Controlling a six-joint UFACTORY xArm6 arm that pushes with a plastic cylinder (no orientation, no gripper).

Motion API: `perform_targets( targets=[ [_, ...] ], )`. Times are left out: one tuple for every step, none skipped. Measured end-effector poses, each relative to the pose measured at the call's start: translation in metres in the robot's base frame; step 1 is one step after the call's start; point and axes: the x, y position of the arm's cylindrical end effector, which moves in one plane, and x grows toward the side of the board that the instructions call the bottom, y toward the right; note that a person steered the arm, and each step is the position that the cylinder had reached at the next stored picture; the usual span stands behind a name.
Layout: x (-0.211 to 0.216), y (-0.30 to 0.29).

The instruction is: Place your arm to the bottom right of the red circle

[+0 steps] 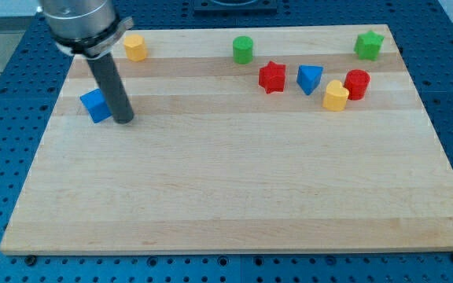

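— One rod only, no jaws to open or shut; my tip [123,121] touches the blue cube [94,105], nine o'clock.
— Red circle [357,83] sits two o'clock, touching the yellow block [336,96]. Approaching carelessly could knock it.

Bright, even overhead light; faint soft shadows close under blocks and beside my tip [124,121]; mild sheen on wooden board [234,189]; focus sharp, edges undistorted

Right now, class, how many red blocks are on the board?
2. The red star sits left of the blue triangle; the red circle touches the yellow block at the view's upper right. None seem hidden.
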Motion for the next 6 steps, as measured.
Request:
perform_targets(
  targets=[
    [-0.007,0.013],
    [-0.007,0.015],
    [0.004,0.022],
    [0.023,0.125],
    [0.058,0.179],
    [0.064,0.253]
  ],
)
